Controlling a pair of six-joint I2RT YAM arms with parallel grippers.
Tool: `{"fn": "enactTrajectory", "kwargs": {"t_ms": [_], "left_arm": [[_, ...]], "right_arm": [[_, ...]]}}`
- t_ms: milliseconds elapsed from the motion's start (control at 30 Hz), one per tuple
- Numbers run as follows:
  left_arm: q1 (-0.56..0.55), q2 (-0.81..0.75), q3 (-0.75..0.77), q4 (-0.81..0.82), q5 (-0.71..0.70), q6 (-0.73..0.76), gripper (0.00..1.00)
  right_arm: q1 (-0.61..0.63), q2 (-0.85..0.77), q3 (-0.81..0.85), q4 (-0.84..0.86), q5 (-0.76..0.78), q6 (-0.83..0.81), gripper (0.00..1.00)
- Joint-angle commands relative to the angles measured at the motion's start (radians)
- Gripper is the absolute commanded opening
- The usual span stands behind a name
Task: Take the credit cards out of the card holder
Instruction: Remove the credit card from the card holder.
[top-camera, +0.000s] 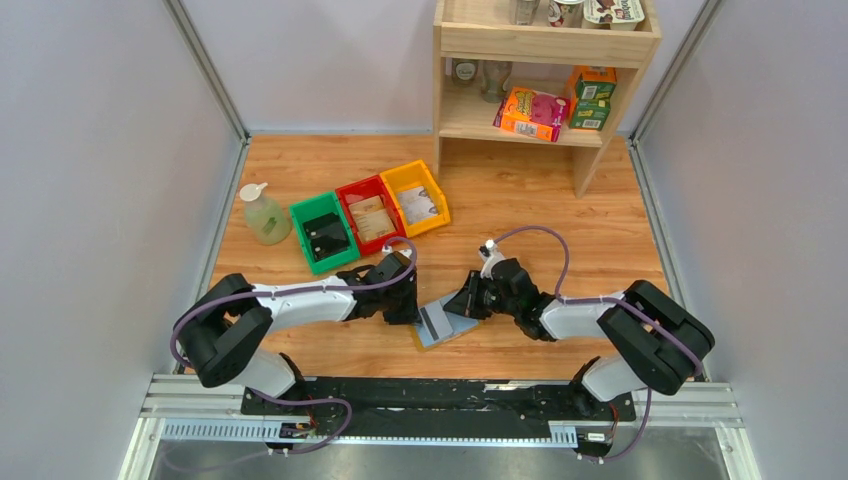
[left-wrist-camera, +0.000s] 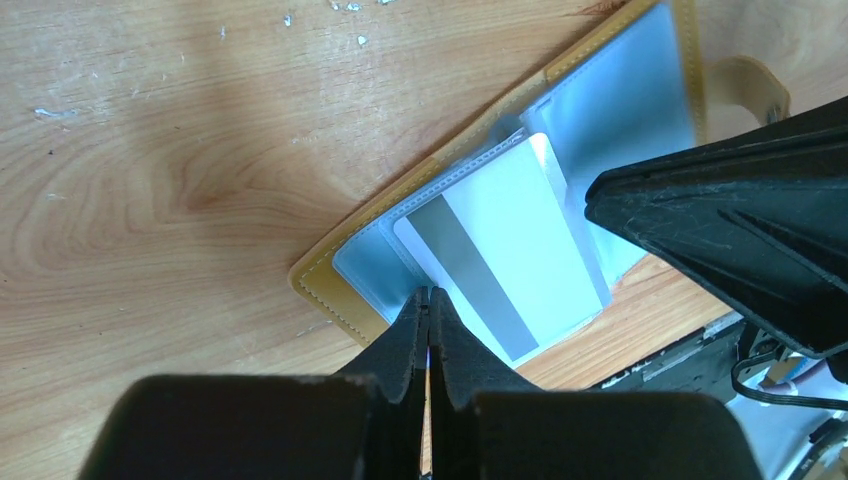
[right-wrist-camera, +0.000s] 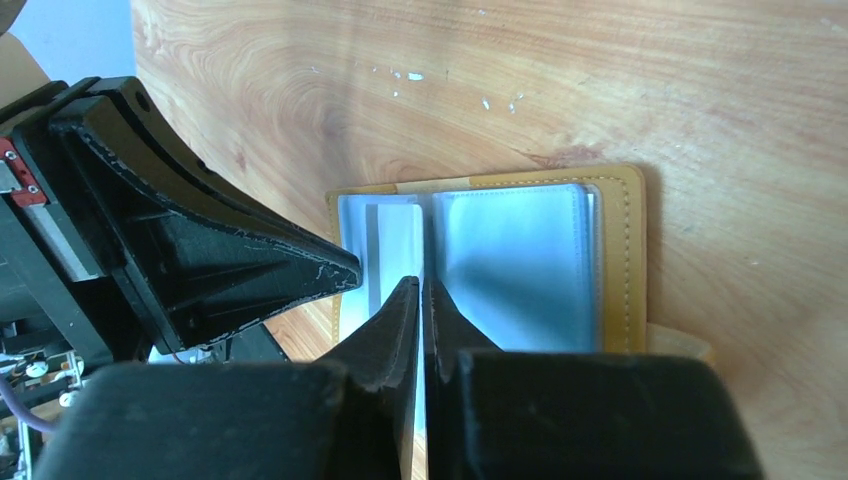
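Observation:
The mustard-yellow card holder (top-camera: 443, 337) lies open on the wooden table between my two arms, its pale blue pockets (right-wrist-camera: 520, 260) facing up. A whitish credit card (left-wrist-camera: 520, 240) with a dark stripe sticks partway out of a pocket. My left gripper (left-wrist-camera: 428, 295) is shut on that card's near edge, and a pale sliver shows between its fingers. My right gripper (right-wrist-camera: 421, 283) is shut on a clear pocket leaf at the card holder's fold. From above, the left gripper (top-camera: 418, 308) and the right gripper (top-camera: 462, 305) face each other over the card holder. Any other cards are hidden.
Green (top-camera: 323, 232), red (top-camera: 368, 213) and yellow (top-camera: 415, 197) bins stand in a row behind the left arm, with a soap bottle (top-camera: 263, 213) to their left. A wooden shelf (top-camera: 545, 60) holding boxes stands at the back right. Grey walls enclose the table.

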Motion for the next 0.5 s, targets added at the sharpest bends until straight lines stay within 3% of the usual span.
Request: {"fn": "enactTrajectory", "kwargs": {"t_ms": [0, 200, 233, 333, 467], "left_arm": [[-0.004, 0.042, -0.020, -0.155, -0.045, 0.060, 0.00], [-0.006, -0.010, -0.017, -0.121, -0.052, 0.064, 0.00], [-0.006, -0.025, -0.012, -0.121, -0.054, 0.064, 0.00], [-0.006, -0.062, 0.001, -0.121, -0.055, 0.061, 0.13], [-0.006, -0.143, 0.001, -0.113, -0.054, 0.023, 0.27]], "right_arm": [[-0.017, -0.027, 0.039, -0.045, 0.011, -0.050, 0.06], [-0.020, 0.014, 0.039, -0.005, -0.032, -0.041, 0.06], [-0.020, 0.023, 0.041, 0.006, -0.046, -0.040, 0.12], [-0.020, 0.039, 0.047, 0.020, -0.073, -0.038, 0.22], [-0.020, 0.039, 0.067, -0.015, -0.078, -0.061, 0.23]]}}
